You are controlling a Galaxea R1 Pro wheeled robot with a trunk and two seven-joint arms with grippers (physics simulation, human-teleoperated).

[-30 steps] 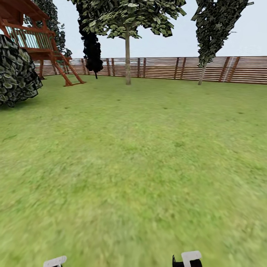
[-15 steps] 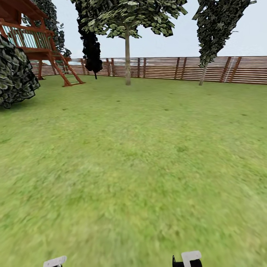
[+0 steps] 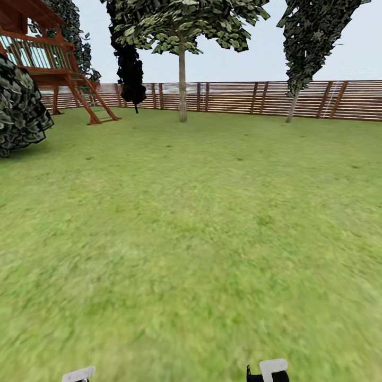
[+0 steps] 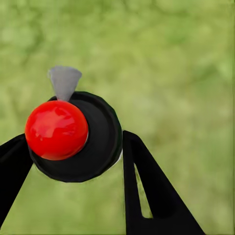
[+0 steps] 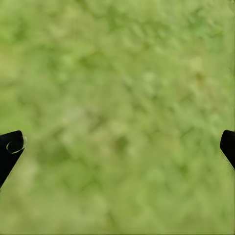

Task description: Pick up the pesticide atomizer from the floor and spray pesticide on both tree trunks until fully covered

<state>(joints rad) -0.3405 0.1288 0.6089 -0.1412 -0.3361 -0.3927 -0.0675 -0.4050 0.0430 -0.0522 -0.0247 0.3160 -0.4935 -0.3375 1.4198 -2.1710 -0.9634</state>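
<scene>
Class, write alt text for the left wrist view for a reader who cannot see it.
Seen from above, a black pesticide atomizer with a round red top and a grey nozzle sits between the left gripper's two black fingers, over blurred green grass.

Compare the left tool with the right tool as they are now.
The left tool is shut on the pesticide atomizer, whose red top sits between its black fingers; the right tool holds nothing. The left tool's fingers stand close together against the bottle; the right tool's fingers are spread wide, one at each edge of its wrist view. Both hang over green grass.
</scene>
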